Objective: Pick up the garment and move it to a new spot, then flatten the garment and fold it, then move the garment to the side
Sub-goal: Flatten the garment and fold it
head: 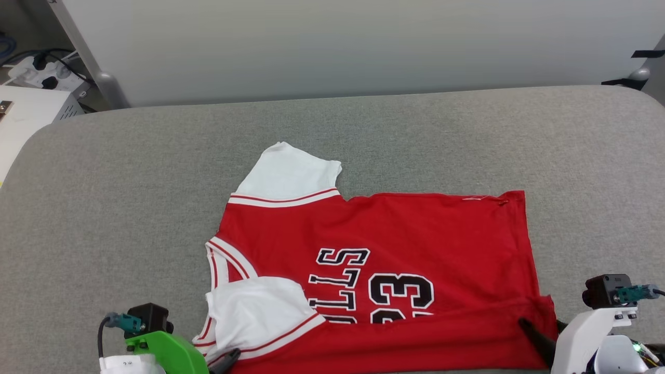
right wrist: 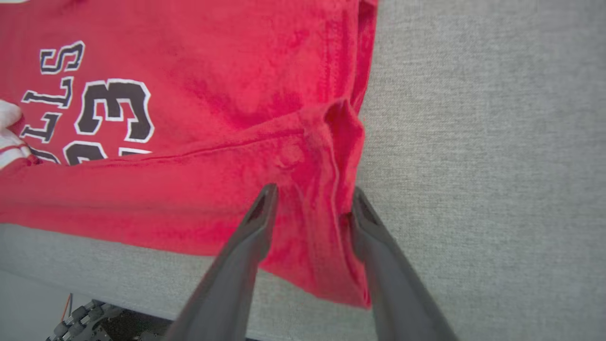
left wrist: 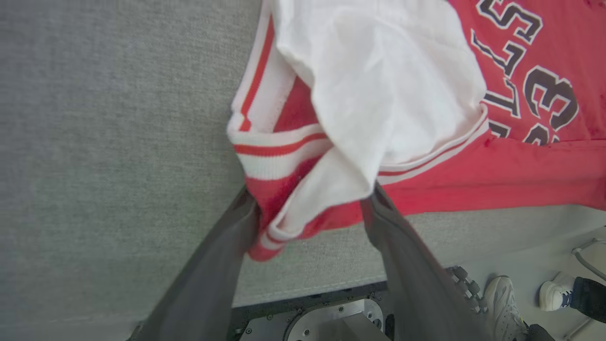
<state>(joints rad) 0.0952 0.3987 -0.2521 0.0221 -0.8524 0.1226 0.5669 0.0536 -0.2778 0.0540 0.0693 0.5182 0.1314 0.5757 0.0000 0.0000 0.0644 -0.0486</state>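
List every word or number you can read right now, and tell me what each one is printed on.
"LLS": black, white-outlined letters on the garment, running sideways in the head view. The start of the word is hidden under the folded white sleeve.
"23": same lettering on the garment, beside the letters. The first digit is half covered by the folded red edge.
Marks on the white patch at the head view's lower left: too small to read.

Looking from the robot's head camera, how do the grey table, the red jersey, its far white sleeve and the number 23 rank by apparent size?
1. grey table
2. red jersey
3. far white sleeve
4. number 23, though a fold hides part of it, so sleeve and number are close.
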